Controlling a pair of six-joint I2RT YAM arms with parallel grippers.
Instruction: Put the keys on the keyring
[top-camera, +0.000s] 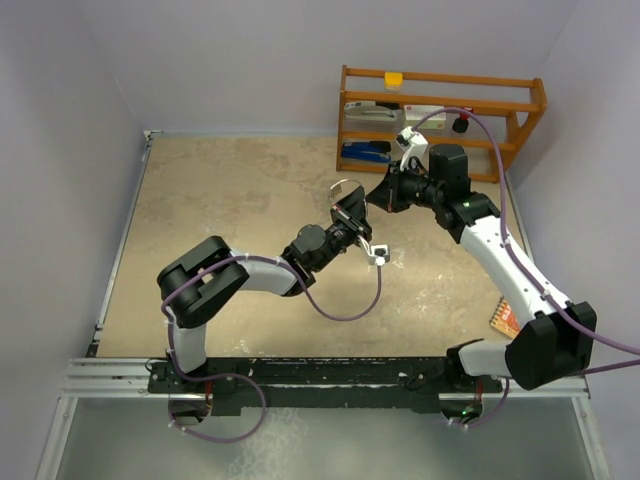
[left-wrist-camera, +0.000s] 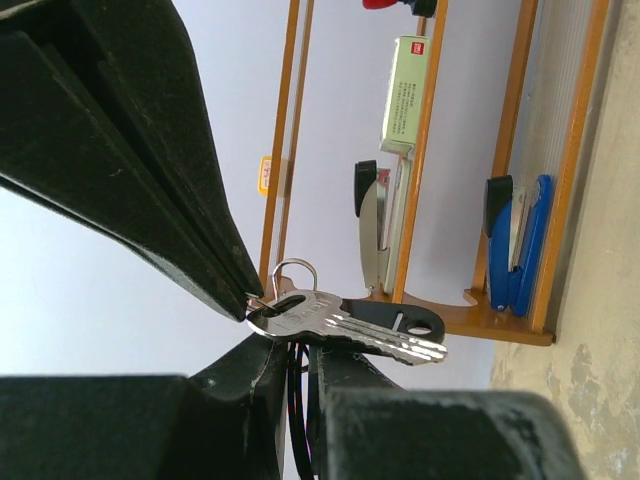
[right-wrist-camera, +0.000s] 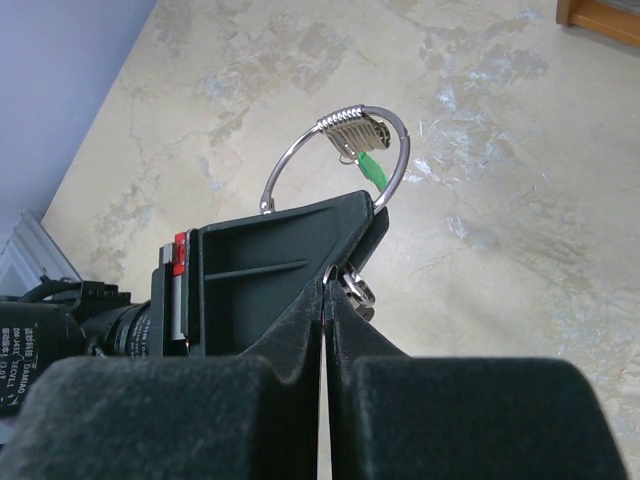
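Observation:
Both grippers meet above the middle of the table. My left gripper (top-camera: 355, 210) (left-wrist-camera: 300, 350) is shut on the keyring (top-camera: 345, 186) (right-wrist-camera: 290, 155), a thin silver ring standing up beside its fingers. The ring carries a cluster of small silver keys (right-wrist-camera: 350, 132) and a green-headed key (right-wrist-camera: 372, 170). My right gripper (top-camera: 378, 197) (right-wrist-camera: 326, 285) (left-wrist-camera: 245, 297) is shut on a small silver loop (right-wrist-camera: 356, 286) (left-wrist-camera: 295, 270) at its tips. A silver key (left-wrist-camera: 340, 325) hangs from that loop, with a black-headed key (left-wrist-camera: 415, 320) behind it. Both lie across the left fingertips.
An orange wooden shelf (top-camera: 440, 110) (left-wrist-camera: 420, 200) stands at the back right, holding a blue stapler (left-wrist-camera: 520, 240) and other desk items. A small orange-brown object (top-camera: 503, 318) lies by the right arm's base. Purple cables loop off both arms.

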